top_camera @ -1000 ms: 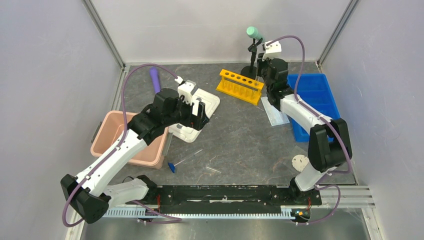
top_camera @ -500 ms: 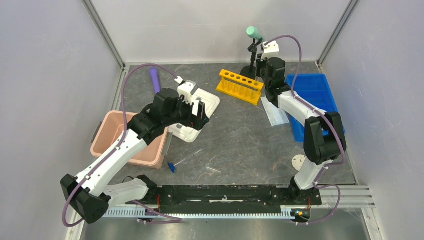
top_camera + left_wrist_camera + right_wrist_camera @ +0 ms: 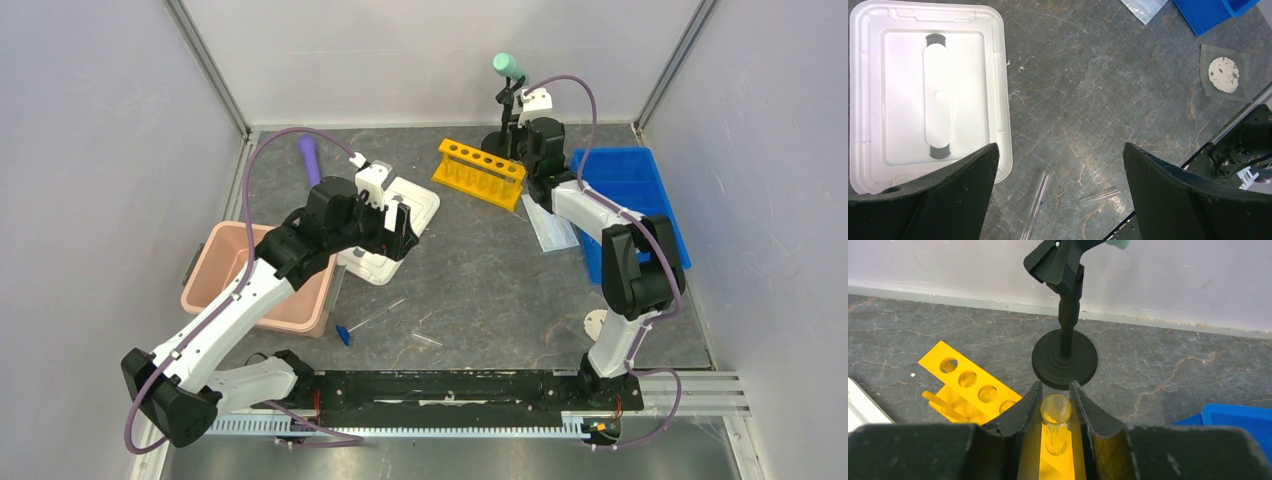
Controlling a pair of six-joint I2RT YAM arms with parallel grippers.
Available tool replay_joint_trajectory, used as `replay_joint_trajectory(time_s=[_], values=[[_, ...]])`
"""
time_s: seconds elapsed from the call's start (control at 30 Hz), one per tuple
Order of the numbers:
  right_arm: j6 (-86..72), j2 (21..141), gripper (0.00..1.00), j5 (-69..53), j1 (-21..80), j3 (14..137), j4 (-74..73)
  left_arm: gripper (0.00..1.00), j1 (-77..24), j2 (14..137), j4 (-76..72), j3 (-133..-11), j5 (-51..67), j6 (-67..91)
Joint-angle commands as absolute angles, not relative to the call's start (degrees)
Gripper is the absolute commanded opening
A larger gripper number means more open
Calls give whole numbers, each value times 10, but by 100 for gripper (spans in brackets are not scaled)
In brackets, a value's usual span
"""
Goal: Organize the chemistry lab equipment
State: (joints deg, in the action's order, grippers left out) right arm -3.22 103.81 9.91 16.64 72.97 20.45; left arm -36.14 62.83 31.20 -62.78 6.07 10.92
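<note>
While my right arm folds up high at the elbow and stretches its forearm to the far side of the table, its wrist tips down over the right end of the yellow test tube rack (image 3: 480, 172), just in front of the black stand (image 3: 1064, 357). I see the right fingers (image 3: 1025, 415) clamped on a clear test tube (image 3: 1055, 422), which stands upright with its open mouth up and the rack's yellow directly beneath it; I cannot tell whether its foot sits in a hole. My left arm reaches forward from its base across the pink bin (image 3: 225, 270), the wrist hanging over the near edge of the white lid (image 3: 928, 95). The left fingers (image 3: 948, 200) are spread wide and grasp nothing. Below them two loose clear tubes (image 3: 1100, 196) lie on the bare table, with the blue-capped tube (image 3: 345, 333) near the pink bin's corner. The round clear dish with white disc (image 3: 1224, 74) lies beside the right arm's base. The pale blue face mask (image 3: 553, 230) rests flat against the blue bin (image 3: 630, 190).
</note>
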Motion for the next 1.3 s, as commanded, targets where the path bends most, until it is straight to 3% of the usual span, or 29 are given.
replay_joint_trajectory(time_s=[0.0, 0.57, 0.83, 1.1, 1.27], values=[[-44, 1042, 26, 83, 164, 740, 218, 100, -365, 621, 297, -628, 61, 119], [-56, 1017, 37, 84, 162, 733, 207, 100, -364, 618, 296, -626, 55, 117], [-66, 958, 47, 69, 160, 735, 151, 100, -365, 621, 301, -626, 34, 122], [-70, 889, 47, 28, 160, 719, 61, 100, -365, 615, 316, -629, -23, 139], [-87, 838, 42, -39, 162, 674, 2, 100, -365, 608, 333, -633, -23, 144]])
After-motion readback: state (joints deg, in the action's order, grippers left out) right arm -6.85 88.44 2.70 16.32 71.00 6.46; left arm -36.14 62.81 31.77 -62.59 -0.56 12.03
